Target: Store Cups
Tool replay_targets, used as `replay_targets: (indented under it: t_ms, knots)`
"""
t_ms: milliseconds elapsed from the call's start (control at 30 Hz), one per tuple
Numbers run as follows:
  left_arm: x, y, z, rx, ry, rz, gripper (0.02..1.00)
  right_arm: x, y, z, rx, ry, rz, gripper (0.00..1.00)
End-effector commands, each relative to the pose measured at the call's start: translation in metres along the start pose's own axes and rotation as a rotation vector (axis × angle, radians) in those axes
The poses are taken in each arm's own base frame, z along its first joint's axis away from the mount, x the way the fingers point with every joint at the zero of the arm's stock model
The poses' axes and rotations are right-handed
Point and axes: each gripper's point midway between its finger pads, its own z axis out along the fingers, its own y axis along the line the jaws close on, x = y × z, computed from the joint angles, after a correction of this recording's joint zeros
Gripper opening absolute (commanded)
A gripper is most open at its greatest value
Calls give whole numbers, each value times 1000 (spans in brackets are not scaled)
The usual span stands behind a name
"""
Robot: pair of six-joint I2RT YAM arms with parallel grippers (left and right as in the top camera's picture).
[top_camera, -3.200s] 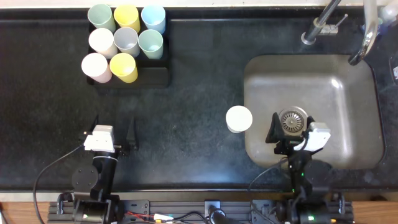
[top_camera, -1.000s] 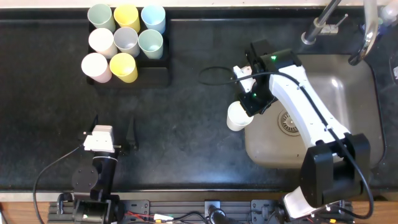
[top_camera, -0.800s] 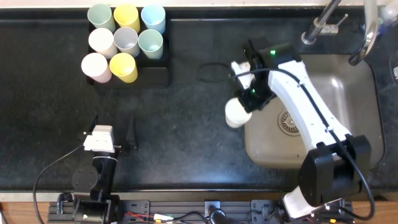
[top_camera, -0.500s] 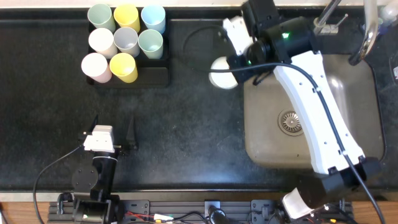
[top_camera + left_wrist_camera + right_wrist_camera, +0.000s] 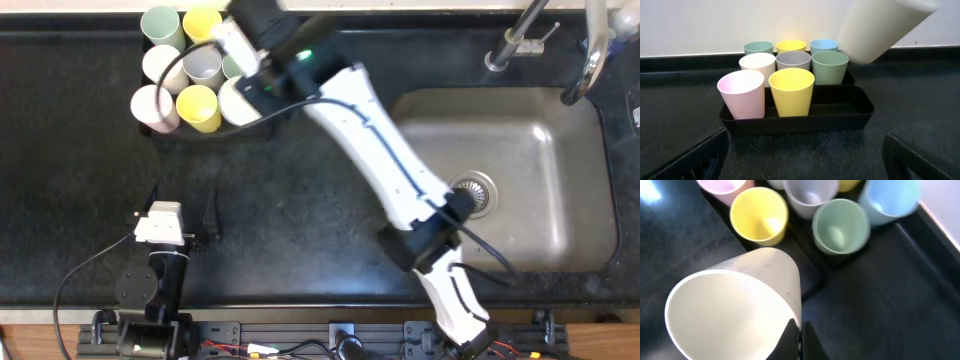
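open slot: front-right corner of the tray [image 5: 862,107], beside the front yellow cup [image 5: 791,91], nothing in it
above it: a tilted white cup [image 5: 880,25] hangs over the tray's right side, so it's crowded up there
other slots: all taken, cups [image 5: 793,60] packed close, no gaps between them
right arm [image 5: 370,150]: slants across from the sink [image 5: 560,120] side, blocks that way
front of tray: bare counter [image 5: 120,230], easy way in

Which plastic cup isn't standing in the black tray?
The cream-white plastic cup, held tilted by the right gripper; the other eight stand upright in the black tray.
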Motion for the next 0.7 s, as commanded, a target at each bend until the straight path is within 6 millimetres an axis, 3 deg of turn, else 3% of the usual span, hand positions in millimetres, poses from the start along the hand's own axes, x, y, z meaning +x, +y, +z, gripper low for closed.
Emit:
replay_targets:
  t_ms: [33,500,700]
  knots:
    - [-1,2,-1,-8,-3,-8,998,-11,2,3,104,-17,-69,42]
    - [-1,2,-1,-8,-3,-8,998,8,-13,50,112,82,-55,45]
    - [-1,2,-1,-8,-3,-8,998,5,-12,68,95,74,-52,45]
